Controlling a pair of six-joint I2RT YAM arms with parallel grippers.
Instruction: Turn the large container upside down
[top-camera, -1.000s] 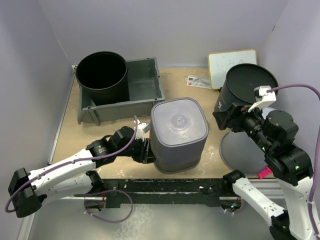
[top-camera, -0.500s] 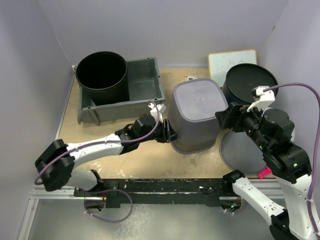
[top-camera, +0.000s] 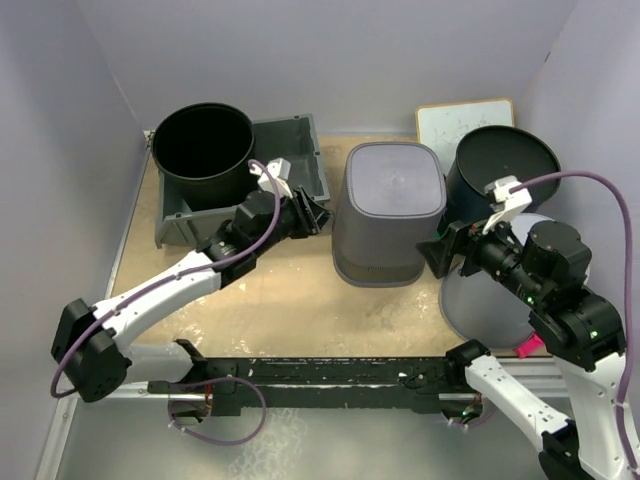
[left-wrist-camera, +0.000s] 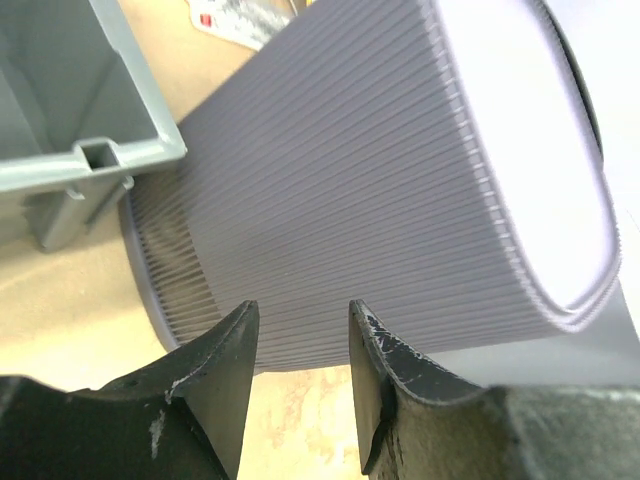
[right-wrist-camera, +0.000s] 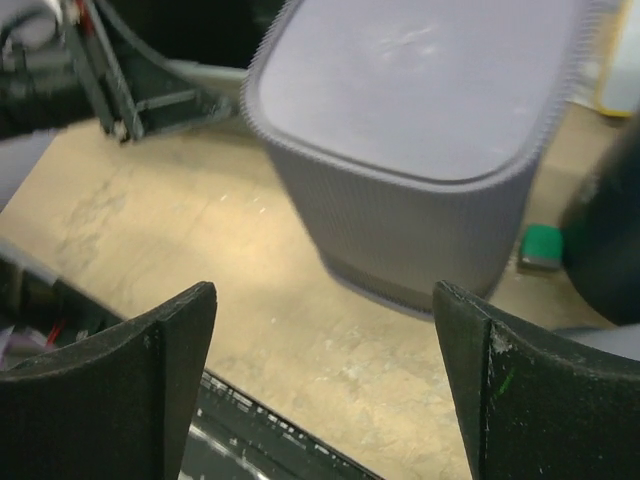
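The large container (top-camera: 388, 215), grey and ribbed, stands mouth-down on the table's middle with its flat bottom facing up. My left gripper (top-camera: 318, 215) hovers just left of it, open and holding nothing. In the left wrist view the ribbed wall (left-wrist-camera: 380, 180) lies beyond the parted fingers of the left gripper (left-wrist-camera: 300, 330). My right gripper (top-camera: 440, 250) is at the container's right side, wide open and apart from it. The right wrist view shows the container (right-wrist-camera: 420, 130) ahead of the right gripper (right-wrist-camera: 325, 330).
A black round bucket (top-camera: 203, 155) sits in a grey bin (top-camera: 290, 170) at the back left. A second black tub (top-camera: 500, 170), a whiteboard (top-camera: 463, 125) and a grey disc (top-camera: 490, 300) are on the right. A small green item (right-wrist-camera: 543, 246) lies by the container.
The container travelled right and toward the back and now rests mouth-down. My left gripper rose and moved toward the back. The right gripper shifted slightly lower.
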